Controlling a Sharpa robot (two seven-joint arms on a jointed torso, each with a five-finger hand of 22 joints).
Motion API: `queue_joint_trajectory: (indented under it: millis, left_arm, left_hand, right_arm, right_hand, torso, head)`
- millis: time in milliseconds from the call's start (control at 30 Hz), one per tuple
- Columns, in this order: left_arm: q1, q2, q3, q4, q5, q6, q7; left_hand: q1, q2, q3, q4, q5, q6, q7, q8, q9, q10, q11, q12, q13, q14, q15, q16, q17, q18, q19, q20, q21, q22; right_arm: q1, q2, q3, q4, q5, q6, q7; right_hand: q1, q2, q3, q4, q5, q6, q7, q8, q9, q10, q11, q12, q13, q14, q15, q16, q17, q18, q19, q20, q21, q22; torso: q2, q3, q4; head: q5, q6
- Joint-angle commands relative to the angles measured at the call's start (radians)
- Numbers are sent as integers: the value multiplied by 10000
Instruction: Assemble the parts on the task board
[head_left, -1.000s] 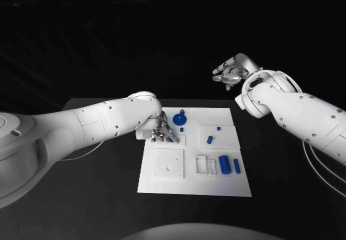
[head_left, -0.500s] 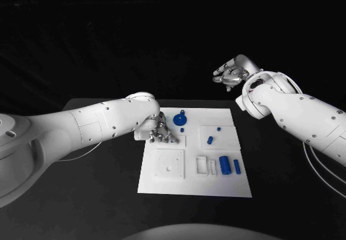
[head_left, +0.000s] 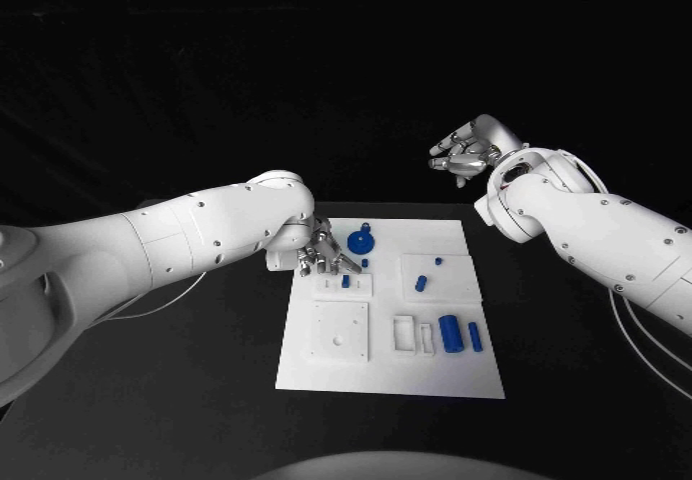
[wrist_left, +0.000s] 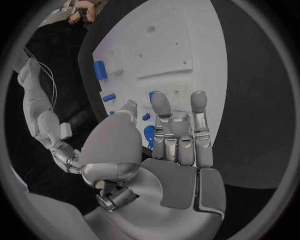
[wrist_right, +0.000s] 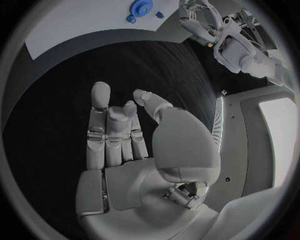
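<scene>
We see the left hand (head_left: 320, 255) hovering over the far left part of the white task board (head_left: 389, 375), its fingers (wrist_left: 199, 107) bent, slightly apart, holding nothing. A round blue part (head_left: 361, 240) lies just right of it; more blue parts (head_left: 450, 331) sit near the board's right side. The right hand (head_left: 464, 150) hangs beyond the table's far edge, fingers curled in, empty.

dim scene, black surround swallows table edges. you get strong contrast: white task board (head_left: 389, 375) bright, near blown out, fine relief on it faint. soft highlights on left hand (wrist_left: 159, 150) and right hand (wrist_right: 134, 150), faint glare on metal. wrist views bend straight edges, darken toward circle rim. head view sharp, shadows shallow.
</scene>
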Motion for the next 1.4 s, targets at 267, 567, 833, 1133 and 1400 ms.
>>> queue_joint_trajectory:
  millis: [267, 567, 833, 1133, 1400]
  left_arm:
    - [606, -333, 207, -151, 1422, 133, 169]
    - [768, -240, 236, -1403, 1282, 184, 609]
    - [777, 66, 238, -2219, 1085, 277, 864]
    - [630, 531, 232, -3027, 692, 322, 1122]
    - [503, 829, 231, -3586, 374, 291, 1317]
  left_hand:
    - [400, 1774, -477, -1612, 70, -918, 629, -1561, -3445, 24, 379, -596, -316, -533, 227, -686, -937, -37, -231, 95, -540, 3]
    - [532, 2357, -1043, -2438, 1090, -1519, 732, -249, -6018, -70, 424, -689, -412, -647, 230, -622, -1284, -40, -62, 124, -1056, 147]
    - [455, 2290, -1135, -2361, 1174, -1735, 757, 147, -6452, -93, 434, -658, -416, -664, 241, -562, -1380, -44, -4, 131, -1170, 176]
    - [429, 2251, -1105, -2270, 1141, -2043, 853, 228, -6838, -141, 476, -594, -388, -689, 277, -496, -1449, -14, 9, 165, -1192, 186]
    - [339, 2177, -1092, -2145, 1062, -2086, 867, 253, -7010, -124, 480, -547, -371, -676, 276, -426, -1460, -3, 27, 167, -1158, 193]
  right_arm:
    - [-11, -39, 1, -117, -112, -37, 43]
    - [-12, -35, 1, -182, -37, -27, 45]
    - [-12, -2, 2, -153, -26, -28, 51]
    - [-11, -41, 3, -23, -23, -68, 49]
    - [-10, -46, 4, 71, -22, -99, 37]
  right_hand:
    - [-53, -13, -53, -4, 42, -75, -12, -11, -8, -46, 16, 7, -9, -65, 25, -54, -9, 66, 346, 13, -48, 4]
    - [-59, -31, -68, 21, 100, -102, -5, -10, -8, -54, 20, 1, -16, -65, 27, -54, -8, 70, 346, 14, -51, 0]
    - [-64, -38, -73, 44, 145, -124, -1, -8, -8, -63, 22, -8, -24, -67, 29, -60, -12, 72, 346, 16, -52, -2]
    - [-70, -45, -84, 77, 155, -139, 3, -10, -8, -53, 24, -2, -23, -61, 29, -53, -6, 76, 349, 17, -51, -4]
    - [-70, -45, -84, 77, 155, -139, 3, -10, -8, -53, 24, -2, -23, -61, 29, -53, -6, 76, 349, 17, -51, -4]
  torso:
    - [-1, -2, 1]
    - [36, -13, -33]
    - [83, -27, -64]
    - [245, -70, -174]
    - [379, -84, -237]
  head:
    - [20, 210]
    - [13, 357]
    - [-86, 438]
    - [-6, 531]
    - [45, 599]
